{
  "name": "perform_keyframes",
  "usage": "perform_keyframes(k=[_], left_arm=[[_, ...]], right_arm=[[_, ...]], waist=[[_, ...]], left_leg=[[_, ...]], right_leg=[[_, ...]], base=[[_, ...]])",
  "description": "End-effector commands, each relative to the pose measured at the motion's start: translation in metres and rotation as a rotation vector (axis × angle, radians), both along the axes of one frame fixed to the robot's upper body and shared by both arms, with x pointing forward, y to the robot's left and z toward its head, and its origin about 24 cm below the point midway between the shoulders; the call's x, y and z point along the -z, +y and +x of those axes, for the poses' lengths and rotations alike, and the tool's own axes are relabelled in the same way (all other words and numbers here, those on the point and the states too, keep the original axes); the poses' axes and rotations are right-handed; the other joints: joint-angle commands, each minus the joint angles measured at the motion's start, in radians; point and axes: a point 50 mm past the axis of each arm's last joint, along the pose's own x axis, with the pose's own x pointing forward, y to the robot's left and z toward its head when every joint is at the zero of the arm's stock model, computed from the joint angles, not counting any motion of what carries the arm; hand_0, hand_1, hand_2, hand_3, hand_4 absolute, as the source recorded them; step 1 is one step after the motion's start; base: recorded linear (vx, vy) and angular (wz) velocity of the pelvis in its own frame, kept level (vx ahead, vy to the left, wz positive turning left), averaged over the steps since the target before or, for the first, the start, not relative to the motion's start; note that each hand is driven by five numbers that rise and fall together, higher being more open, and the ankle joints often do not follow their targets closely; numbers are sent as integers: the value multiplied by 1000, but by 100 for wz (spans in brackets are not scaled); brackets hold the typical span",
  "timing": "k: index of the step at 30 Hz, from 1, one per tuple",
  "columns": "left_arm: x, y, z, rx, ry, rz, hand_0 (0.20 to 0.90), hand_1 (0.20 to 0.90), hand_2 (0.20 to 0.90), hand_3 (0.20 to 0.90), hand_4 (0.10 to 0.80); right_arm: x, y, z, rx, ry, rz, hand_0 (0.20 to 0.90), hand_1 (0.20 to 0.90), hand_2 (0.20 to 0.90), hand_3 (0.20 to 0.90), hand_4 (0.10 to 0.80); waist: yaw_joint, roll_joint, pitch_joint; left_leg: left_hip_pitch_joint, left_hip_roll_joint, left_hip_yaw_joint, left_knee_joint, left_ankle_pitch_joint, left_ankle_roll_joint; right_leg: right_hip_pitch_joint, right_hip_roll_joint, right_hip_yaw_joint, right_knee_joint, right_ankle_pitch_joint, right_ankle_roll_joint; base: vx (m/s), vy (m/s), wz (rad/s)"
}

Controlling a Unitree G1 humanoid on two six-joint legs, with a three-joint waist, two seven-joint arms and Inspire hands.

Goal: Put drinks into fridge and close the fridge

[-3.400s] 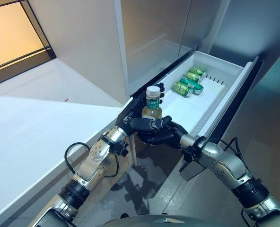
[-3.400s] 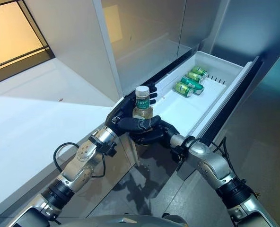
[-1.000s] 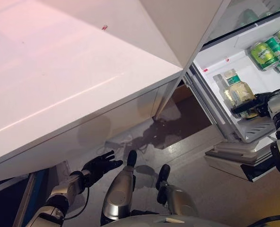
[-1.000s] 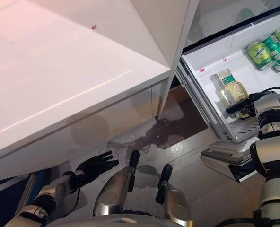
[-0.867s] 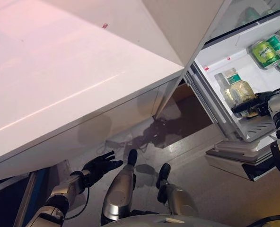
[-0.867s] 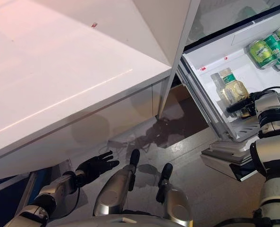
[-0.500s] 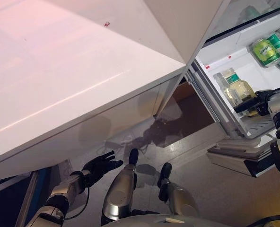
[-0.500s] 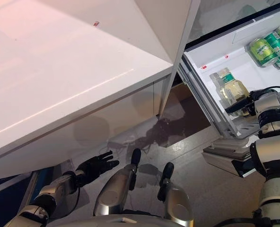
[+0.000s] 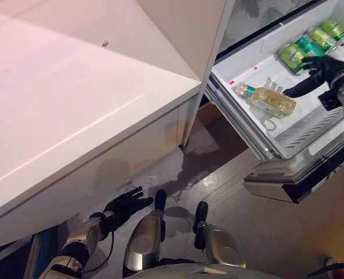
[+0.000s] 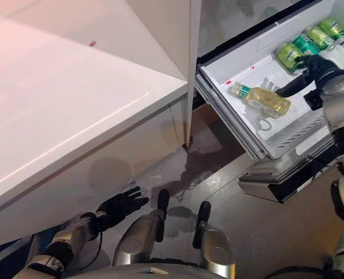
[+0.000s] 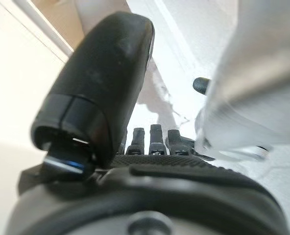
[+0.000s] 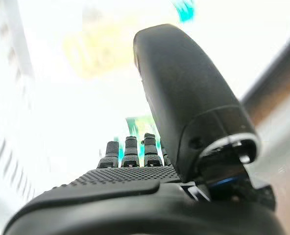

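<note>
Clear plastic bottle of pale yellow drink with a white cap and green label (image 9: 267, 99) lies on its side on the white floor of the pulled-out white fridge drawer (image 9: 250, 142), cap toward the drawer's inner end. Nothing is touching it. Green drink cans (image 9: 309, 44) lie in a row deeper in the drawer, well apart from the bottle.

Bottle looks placed, so the step in hand is probably clearing the right hand and then closing the drawer. To do it well: lift the hand straight up past the drawer rim before moving away, don't brush the bottle since it could roll, then push flat on the drawer's dark front edge (image 9: 303, 185) evenly so it slides in square.

Right hand (image 9: 317, 71) hovers over the drawer between bottle and cans, fingers spread and loosely extended, holding nothing. Left hand (image 9: 124, 206) hangs low under the white counter (image 9: 73, 110), near the floor, fingers splayed, empty, idle.
</note>
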Motion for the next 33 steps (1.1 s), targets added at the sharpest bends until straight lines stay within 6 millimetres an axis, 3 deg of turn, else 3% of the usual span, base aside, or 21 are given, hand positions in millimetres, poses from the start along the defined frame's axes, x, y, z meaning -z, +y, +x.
perform_keyframes(k=[1,4,8,9,11,15,26,33], left_arm=[[23,4,-44,7,115,28,900,900,900,900,800],[28,2,-51,-3,145,26,900,900,900,900,800],[37,1,-65,0,196,32,900,900,900,900,800],[39,0,-68,-1,209,32,900,900,900,900,800],[44,-5,-74,-3,238,38,900,900,900,900,800],[46,-9,-74,0,267,44,900,900,900,900,800],[50,-18,-77,-22,298,72,900,900,900,900,800],[51,-15,-82,-99,311,124,900,900,900,900,800]], right_arm=[[-46,-10,-25,35,-294,-49,900,900,900,900,800],[-51,-8,-33,4,-441,68,900,900,900,900,800],[-46,-10,-47,-35,-749,386,900,900,900,900,800],[-40,-12,-50,-21,-832,491,900,900,900,900,800],[-10,-18,-54,9,-946,739,900,900,900,900,800],[23,-18,-58,74,-1075,950,900,900,900,900,800],[85,-39,-64,342,-1135,1182,900,900,900,900,800],[111,-46,-59,383,-1073,1304,900,900,900,900,800]], waist=[[-42,-41,-219],[-60,-40,-256],[-79,-32,-302],[-85,-27,-313],[-94,-16,-333],[-101,0,-351],[-73,13,-307],[-24,22,-237]], left_leg=[[-17,-21,72,47,-124,24],[5,-21,80,28,-127,25],[35,-22,89,15,-140,27],[42,-22,91,15,-146,28],[69,-25,90,18,-166,32],[91,-31,88,33,-184,43],[62,-46,64,245,-297,88],[-71,-84,24,489,-403,128]], right_leg=[[-66,53,16,56,-28,4],[-54,56,27,43,-29,9],[-34,56,42,33,-35,15],[-29,55,46,33,-38,16],[-6,53,57,32,-49,20],[13,45,71,40,-58,18],[6,-1,32,235,-149,-18],[-84,-43,-9,487,-255,-66]], base=[[25,25,-12],[33,40,-19],[49,32,-15],[76,26,-16],[102,29,-19],[78,15,-12],[48,-2,-2],[-10,49,21]])
